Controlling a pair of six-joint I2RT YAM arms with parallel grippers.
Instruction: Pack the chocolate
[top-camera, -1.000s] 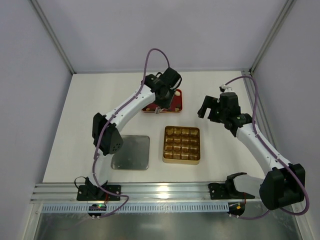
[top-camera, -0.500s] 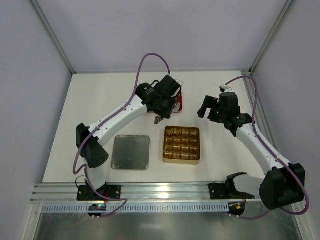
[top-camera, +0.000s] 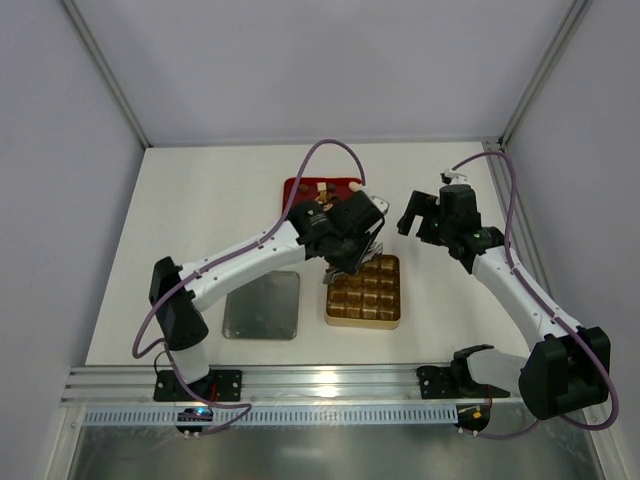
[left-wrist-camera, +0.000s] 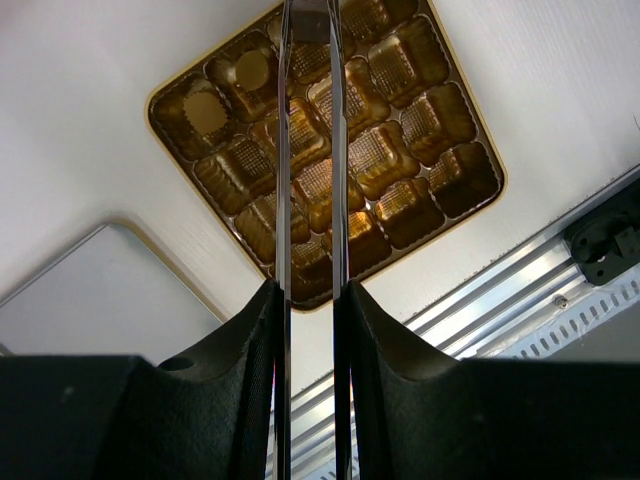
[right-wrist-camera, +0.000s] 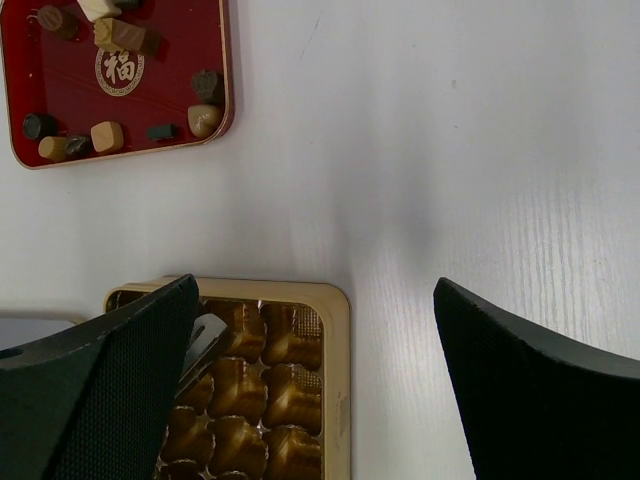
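Observation:
Several small chocolate pieces (right-wrist-camera: 107, 135), dark, light brown and white, lie in the red tray (right-wrist-camera: 160, 95), which stands at the back centre of the top view (top-camera: 292, 186). The gold grid tray (top-camera: 363, 322) stands in front of it, and all but two of its compartments look empty (left-wrist-camera: 496, 170). My left gripper (top-camera: 346, 268) hangs over the gold tray's far left part. Its thin blades (left-wrist-camera: 308, 10) are shut on a dark square chocolate piece (left-wrist-camera: 308, 26). My right gripper (top-camera: 422, 214) is wide open and empty, right of both trays (right-wrist-camera: 315, 290).
A flat silver lid (top-camera: 262, 305) lies left of the gold tray and shows in the left wrist view (left-wrist-camera: 100, 300). An aluminium rail (top-camera: 330, 382) runs along the near edge. The left blade tip shows over the gold tray in the right wrist view (right-wrist-camera: 205, 338).
My left arm has swung from over the red tray toward me to over the gold tray, uncovering the red tray. The right arm has not moved.

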